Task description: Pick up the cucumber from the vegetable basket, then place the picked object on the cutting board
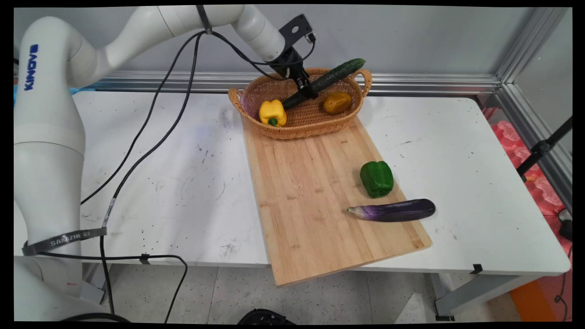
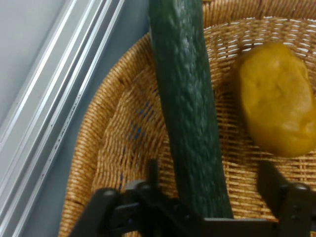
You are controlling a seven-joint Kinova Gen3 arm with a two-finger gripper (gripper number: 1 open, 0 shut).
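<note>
Your gripper [image 1: 310,91] is inside the wicker basket [image 1: 256,91], fingers spread apart either side of the cucumber [image 1: 336,76], not clamped on it. Cucumber leans w/ low end on the basket floor, top end over the far rim near the handle. It looks stiff, long, bumpy-skinned, prob. light; grab near mid-length so it won't swing. Count: 1 cucumber, 1 yellow bell pepper [image 1: 273,112] and 1 potato [image 1: 337,103] in the basket; 1 green bell pepper [image 1: 376,178] and 1 eggplant [image 1: 393,210] on the cutting board [image 1: 311,192].
</note>
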